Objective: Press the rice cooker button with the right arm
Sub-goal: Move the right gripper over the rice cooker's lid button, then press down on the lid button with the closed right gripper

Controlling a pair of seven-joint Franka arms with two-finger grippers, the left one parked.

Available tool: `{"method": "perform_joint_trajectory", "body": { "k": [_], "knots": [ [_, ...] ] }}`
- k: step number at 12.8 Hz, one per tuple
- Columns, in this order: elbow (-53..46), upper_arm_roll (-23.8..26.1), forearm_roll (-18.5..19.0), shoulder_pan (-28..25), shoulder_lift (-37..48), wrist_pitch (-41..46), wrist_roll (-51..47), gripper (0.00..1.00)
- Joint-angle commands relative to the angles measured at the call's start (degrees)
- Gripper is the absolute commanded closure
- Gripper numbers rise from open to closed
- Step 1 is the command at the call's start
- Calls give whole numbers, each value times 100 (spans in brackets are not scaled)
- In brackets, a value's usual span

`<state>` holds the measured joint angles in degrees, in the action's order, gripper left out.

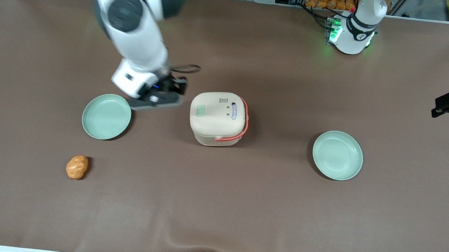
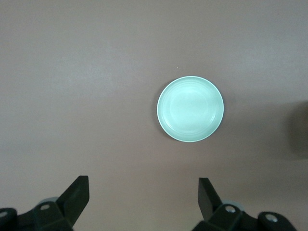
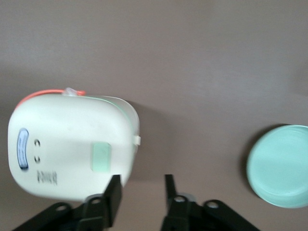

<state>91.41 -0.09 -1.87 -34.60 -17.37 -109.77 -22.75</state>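
Observation:
The cream rice cooker (image 1: 219, 119) stands mid-table with its lid shut and its orange-red handle (image 1: 244, 124) folded down. The pale green button (image 1: 200, 110) is on the lid, on the side toward the working arm's end. My right arm's gripper (image 1: 175, 93) hovers beside the cooker, between it and a green plate, not touching either. In the right wrist view the cooker (image 3: 72, 144) and its button (image 3: 101, 157) show close to the gripper (image 3: 142, 185). The fingers stand a narrow gap apart with nothing between them; one fingertip (image 3: 115, 185) overlaps the cooker's edge.
A pale green plate (image 1: 106, 116) lies beside the gripper, also in the right wrist view (image 3: 281, 166). A second green plate (image 1: 337, 155) lies toward the parked arm's end (image 2: 190, 109). An orange lumpy object (image 1: 76, 166) lies nearer the front camera than the first plate.

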Motion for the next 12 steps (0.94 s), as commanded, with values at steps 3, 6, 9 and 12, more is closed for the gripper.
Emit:
{"method": "perform_joint_trajectory", "body": {
  "k": [3,6,9,12],
  "knots": [
    [-106,-88,28,-468,-521,-412,-730,100],
    [-106,-79,11,-583,-724,-607,-845,100],
    [-45,-79,-7,-636,-759,-572,-854,100],
    [-36,-79,-7,-662,-786,-528,-1002,100]
  ]
}}
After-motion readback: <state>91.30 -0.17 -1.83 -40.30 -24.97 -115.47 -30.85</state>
